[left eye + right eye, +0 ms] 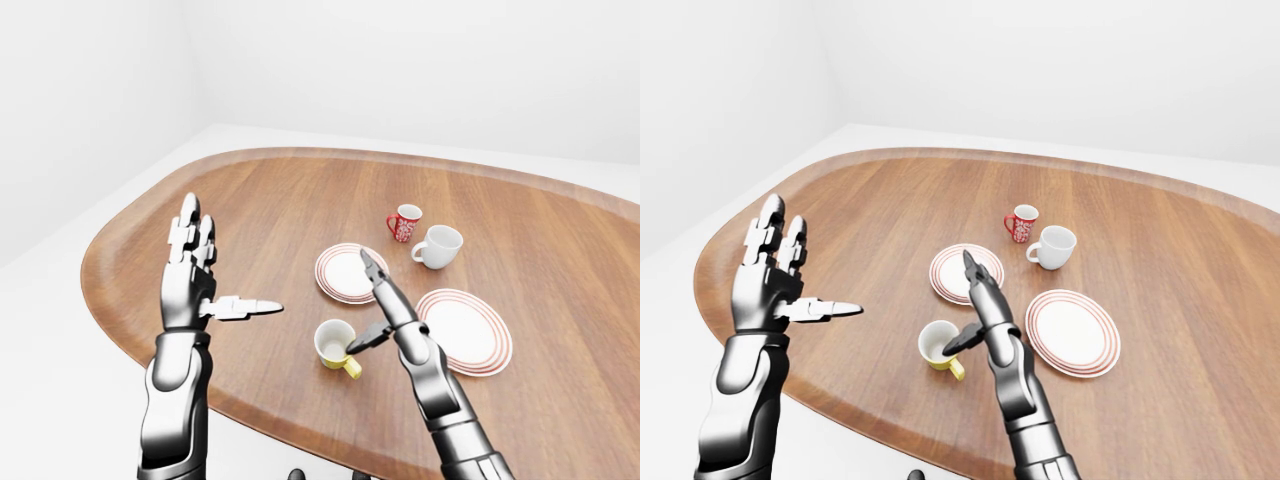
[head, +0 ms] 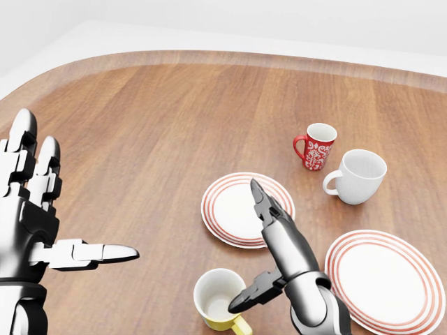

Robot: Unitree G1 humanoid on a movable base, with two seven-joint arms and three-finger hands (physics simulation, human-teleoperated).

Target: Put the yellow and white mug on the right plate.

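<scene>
Left robot hand [image 2: 31, 223] raised with fingers spread wide over the oval wooden bench [image 2: 154, 118], yellow and white ceramic mug [image 2: 218, 300] near the bottom edge, right robot hand [image 2: 262, 244] splayed just beside its rim, red-ringed white right plate [image 2: 385, 279] bare.

Glossy silver-and-black jointed arms, three-finger hands

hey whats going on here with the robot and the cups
The robot's right hand hangs open beside the yellow and white mug, thumb over its rim, nothing gripped yet. The mug stands upright on the table. The right plate is bare. The left hand is held up open, away from everything.
</scene>
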